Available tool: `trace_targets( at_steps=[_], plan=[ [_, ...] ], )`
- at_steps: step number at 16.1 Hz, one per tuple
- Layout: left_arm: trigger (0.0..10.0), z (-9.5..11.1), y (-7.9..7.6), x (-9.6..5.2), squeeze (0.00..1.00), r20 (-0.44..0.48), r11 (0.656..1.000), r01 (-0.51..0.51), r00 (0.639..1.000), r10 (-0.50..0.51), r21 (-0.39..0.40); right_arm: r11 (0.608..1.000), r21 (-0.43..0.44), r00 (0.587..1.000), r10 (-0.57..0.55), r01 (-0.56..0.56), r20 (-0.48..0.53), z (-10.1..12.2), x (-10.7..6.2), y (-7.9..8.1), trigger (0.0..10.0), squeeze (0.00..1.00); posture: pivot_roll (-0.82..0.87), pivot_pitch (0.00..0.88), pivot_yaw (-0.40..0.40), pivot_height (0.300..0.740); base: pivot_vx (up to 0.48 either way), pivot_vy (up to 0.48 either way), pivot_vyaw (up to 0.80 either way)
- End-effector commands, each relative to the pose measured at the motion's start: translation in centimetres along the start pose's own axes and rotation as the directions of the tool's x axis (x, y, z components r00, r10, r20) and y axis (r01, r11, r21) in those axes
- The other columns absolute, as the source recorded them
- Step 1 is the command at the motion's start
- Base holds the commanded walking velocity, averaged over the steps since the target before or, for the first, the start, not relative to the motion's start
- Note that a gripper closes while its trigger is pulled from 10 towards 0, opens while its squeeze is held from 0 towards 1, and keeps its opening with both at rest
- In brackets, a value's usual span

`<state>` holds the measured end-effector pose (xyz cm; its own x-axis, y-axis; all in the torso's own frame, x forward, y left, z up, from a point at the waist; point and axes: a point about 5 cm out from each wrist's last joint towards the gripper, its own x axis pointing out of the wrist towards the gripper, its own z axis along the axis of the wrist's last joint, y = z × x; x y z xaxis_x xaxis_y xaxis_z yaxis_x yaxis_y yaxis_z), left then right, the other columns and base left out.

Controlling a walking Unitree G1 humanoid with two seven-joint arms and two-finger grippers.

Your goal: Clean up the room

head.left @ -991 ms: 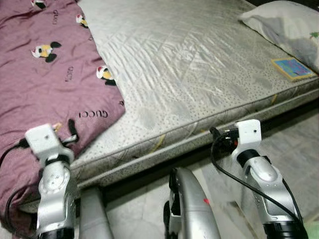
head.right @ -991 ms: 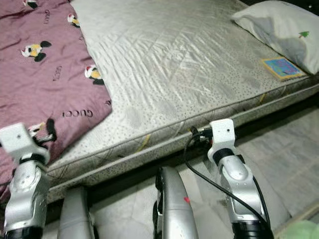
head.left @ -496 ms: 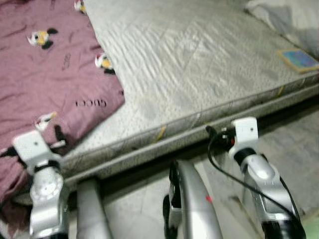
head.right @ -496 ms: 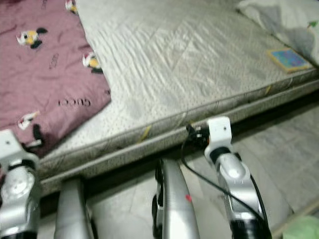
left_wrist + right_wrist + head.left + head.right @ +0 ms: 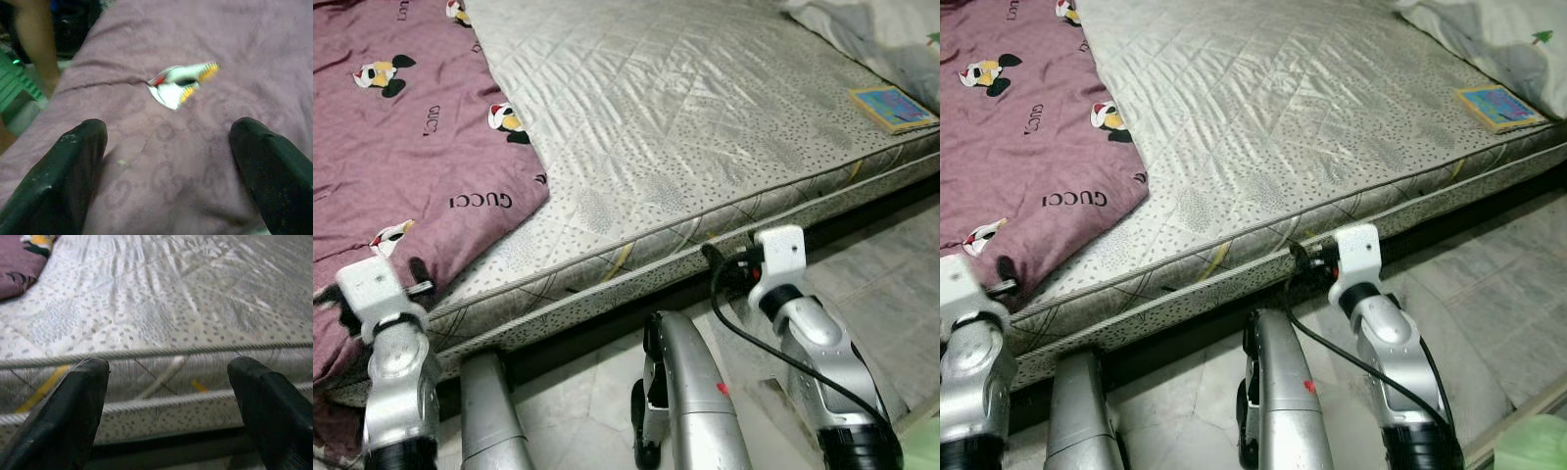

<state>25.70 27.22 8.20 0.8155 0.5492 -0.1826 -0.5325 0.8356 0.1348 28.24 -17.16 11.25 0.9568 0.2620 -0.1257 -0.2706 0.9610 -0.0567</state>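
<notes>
The purple blanket (image 5: 401, 147) lies spread over the left part of the mattress (image 5: 705, 127), its near edge drooping over the bedside; we see it straight ahead of our left gripper (image 5: 168, 171), whose fingers stand wide apart and empty just above the cloth; our right gripper (image 5: 168, 406), equally open and empty, faces bare mattress edge, so the left arm is nearer

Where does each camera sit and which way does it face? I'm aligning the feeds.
Head eyes: look forward and down at the grey quilted mattress; both silver arms show.
Left wrist: looks along the open left gripper at the purple cartoon-print blanket.
Right wrist: looks along the open right gripper at the mattress edge.
Shared: blanket and mattress show in the head and right wrist views.
</notes>
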Motion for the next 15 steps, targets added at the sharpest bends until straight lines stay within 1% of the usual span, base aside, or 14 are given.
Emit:
trace_targets(
  at_steps=[1, 2, 3, 4, 5, 6, 7, 8, 9, 10, 11, 12, 13, 15],
  plan=[
    [10.0, -0.9, -0.4, 0.0, 0.00, -0.058, 0.999, 0.028, 0.998, -0.027, 0.029, 1.000, 0.000, 1.000, 0.011, -0.011, 0.000, 0.1, 0.0, 0.1, 10.0, 0.00, -0.11, 0.121, -0.060, 0.486, 0.000, 0.000, 0.00],
    [10.0, -1.1, -1.1, 0.2, 0.00, -0.089, 0.993, 0.092, 0.992, -0.086, 0.068, 1.000, 0.001, 1.000, 0.014, -0.014, 0.001, 0.1, 0.1, 0.1, 10.0, 0.00, -0.11, 0.116, -0.058, 0.486, 0.000, 0.000, 0.00],
    [10.0, -1.5, -2.3, 0.2, 0.00, -0.136, 0.981, 0.176, 0.977, -0.164, 0.083, 0.999, 0.015, 1.000, 0.028, -0.028, 0.010, 0.2, 0.3, 0.2, 10.0, 0.00, -0.11, 0.111, -0.056, 0.486, 0.000, 0.000, 0.00],
    [10.0, -1.6, -2.8, 0.2, 0.00, -0.151, 0.973, 0.211, 0.969, -0.195, 0.096, 0.999, 0.023, 0.999, 0.037, -0.037, 0.014, 0.3, 0.3, 0.3, 10.0, 0.00, -0.11, 0.108, -0.053, 0.486, 0.000, 0.000, 0.00],
    [10.0, -1.5, -3.9, 0.1, 0.00, -0.154, 0.951, 0.285, 0.952, -0.266, 0.121, 0.992, 0.052, 0.992, 0.114, -0.117, 0.047, 0.9, 0.4, 1.1, 10.0, 0.00, -0.11, 0.100, -0.047, 0.486, 0.000, 0.000, 0.00],
    [10.0, -1.3, -4.9, 0.1, 0.00, -0.152, 0.920, 0.356, 0.930, -0.334, 0.162, 0.986, 0.065, 0.987, 0.149, -0.153, 0.056, 1.2, 0.6, 1.5, 10.0, 0.00, -0.11, 0.094, -0.043, 0.486, 0.000, 0.000, 0.00],
    [10.0, -0.8, -5.8, -0.1, 0.00, -0.137, 0.890, 0.409, 0.911, -0.388, 0.201, 0.986, 0.067, 0.987, 0.149, -0.153, 0.061, 1.4, 0.8, 1.7, 10.0, 0.00, -0.11, 0.088, -0.040, 0.486, 0.000, 0.000, 0.00],
    [10.0, -0.6, -6.4, -0.3, 0.00, -0.124, 0.868, 0.442, 0.897, -0.424, 0.225, 0.987, 0.062, 0.987, 0.144, -0.148, 0.064, 1.4, 1.0, 1.6, 10.0, 0.00, -0.10, 0.084, -0.038, 0.486, 0.000, 0.000, 0.00],
    [10.0, -0.3, -7.1, -0.5, 0.00, -0.115, 0.834, 0.488, 0.872, -0.475, 0.257, 0.988, 0.062, 0.988, 0.139, -0.143, 0.065, 1.4, 1.1, 1.6, 10.0, 0.00, -0.10, 0.079, -0.036, 0.486, 0.000, 0.000, 0.00],
    [10.0, -0.1, -7.8, -0.9, 0.00, -0.108, 0.793, 0.533, 0.843, -0.527, 0.296, 0.988, 0.061, 0.989, 0.134, -0.139, 0.066, 1.3, 1.3, 1.6, 10.0, 0.00, -0.10, 0.079, -0.036, 0.486, 0.000, 0.000, 0.00],
    [10.0, 0.4, -8.7, -1.4, 0.00, -0.071, 0.736, 0.586, 0.796, -0.601, 0.341, 0.990, 0.055, 0.989, 0.128, -0.132, 0.067, 1.2, 1.3, 1.6, 10.0, 0.00, -0.09, 0.074, -0.033, 0.486, 0.000, 0.000, 0.00],
    [10.0, 0.6, -9.3, -2.0, 0.00, -0.053, 0.684, 0.620, 0.754, -0.654, 0.384, 0.990, 0.053, 0.990, 0.125, -0.129, 0.065, 1.2, 1.4, 1.5, 10.0, 0.00, -0.09, 0.074, -0.033, 0.486, 0.000, 0.000, 0.00],
    [10.0, 1.0, -10.2, -3.0, 0.00, -0.021, 0.609, 0.659, 0.686, -0.727, 0.441, 0.992, 0.050, 0.991, 0.117, -0.120, 0.062, 1.1, 1.4, 1.5, 10.0, 0.00, -0.09, 0.066, -0.031, 0.486, 0.000, 0.000, 0.00],
    [10.0, 1.4, -11.5, -4.6, 0.00, 0.021, 0.504, 0.703, 0.573, -0.819, 0.502, 0.995, 0.039, 0.994, 0.091, -0.094, 0.057, 0.9, 1.4, 1.2, 10.0, 0.00, -0.09, 0.064, -0.026, 0.486, 0.000, 0.000, 0.00]
  ],
)
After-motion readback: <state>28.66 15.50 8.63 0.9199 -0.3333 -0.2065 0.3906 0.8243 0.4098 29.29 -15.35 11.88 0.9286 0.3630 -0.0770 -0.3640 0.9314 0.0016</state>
